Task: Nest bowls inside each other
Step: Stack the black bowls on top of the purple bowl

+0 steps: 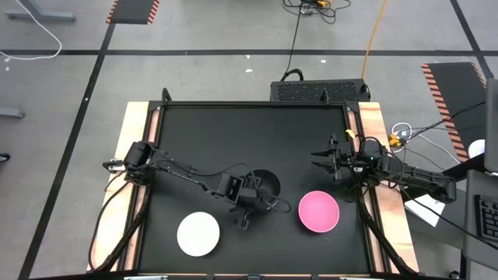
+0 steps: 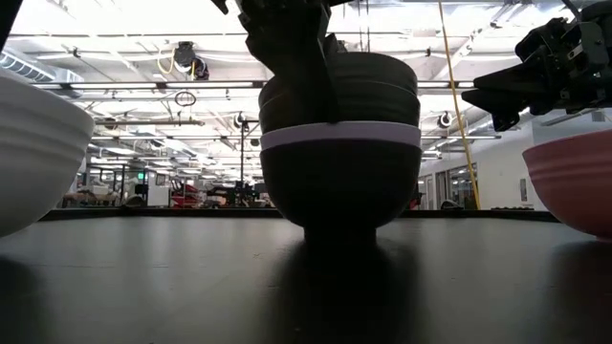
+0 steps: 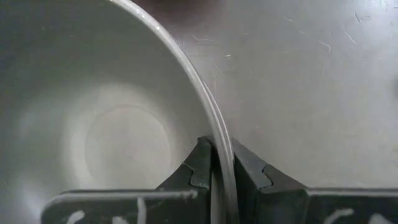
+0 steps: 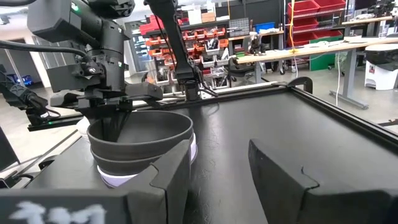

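Nearest the low camera, a white bowl [image 2: 29,153] and a pink bowl [image 2: 574,182] sit apart on the black surface [image 1: 257,132], one on each side, not yet nested. Between them and farther back stands the stack [image 2: 339,182]: a black bowl, a lavender one, then two black bowls. The left gripper [image 3: 219,163] has its fingers clamped on the top black bowl's [image 4: 140,127] rim, one finger inside, probably seating it. Farther off, the right gripper [image 1: 315,162] waits near the surface's right edge, fingers apart.
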